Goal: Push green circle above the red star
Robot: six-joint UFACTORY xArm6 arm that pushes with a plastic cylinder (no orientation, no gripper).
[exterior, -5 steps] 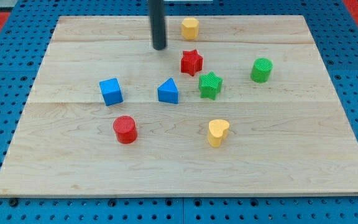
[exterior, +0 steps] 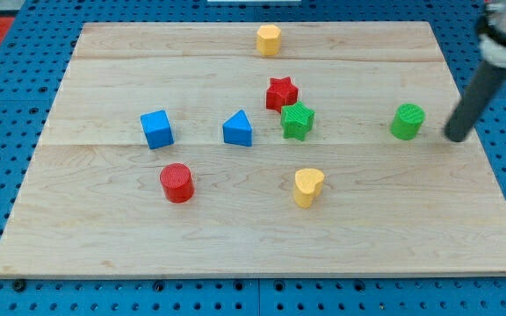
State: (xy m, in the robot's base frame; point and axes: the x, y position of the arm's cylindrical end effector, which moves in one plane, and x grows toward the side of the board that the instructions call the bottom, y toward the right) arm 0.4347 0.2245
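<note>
My tip point(exterior: 455, 138) just right of green circle point(exterior: 407, 121); red star point(exterior: 281, 93) well left; no writing.

straight dark rod point(exterior: 471, 101) (matte), rounded tip point(exterior: 454, 137)

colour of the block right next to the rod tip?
Green: the green circle, just left of my tip in the camera view.

Tip point(exterior: 456, 138) right of circle point(exterior: 407, 121); star point(exterior: 281, 93) far left
</note>
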